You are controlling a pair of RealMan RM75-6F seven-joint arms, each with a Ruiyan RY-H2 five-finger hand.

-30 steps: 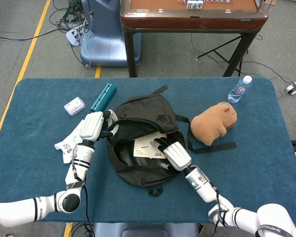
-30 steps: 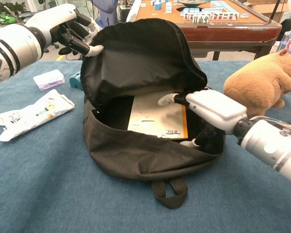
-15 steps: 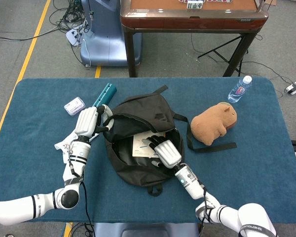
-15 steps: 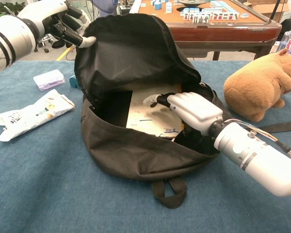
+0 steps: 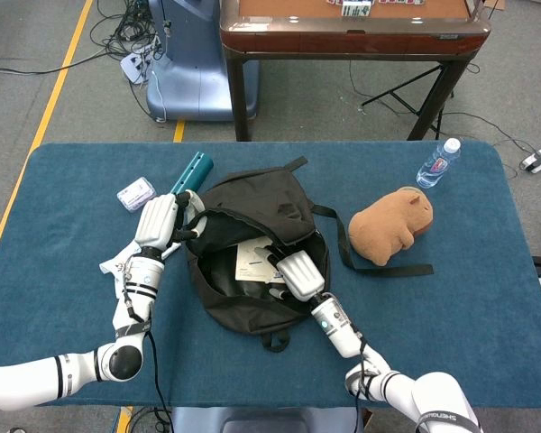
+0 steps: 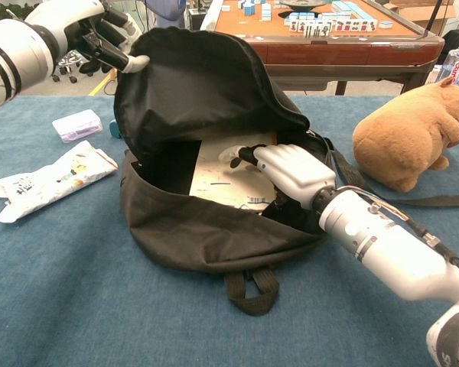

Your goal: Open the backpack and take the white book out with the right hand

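The black backpack lies open in the middle of the blue table. My left hand grips the edge of its flap and holds it raised, at the upper left of the chest view. Inside, the white book lies flat. My right hand reaches into the opening from the right, and its fingers lie across the book's top face. The thumb is hidden behind the bag's rim, so I see no clear grip.
A brown plush animal sits right of the bag, with a loose strap beside it. A water bottle stands at the back right. A teal tube, a small clear box and a white packet lie left.
My right hand has pushed further left and deeper into the bag, over the book. The bag and book shifted left. My left hand lifted the flap edge up and left.
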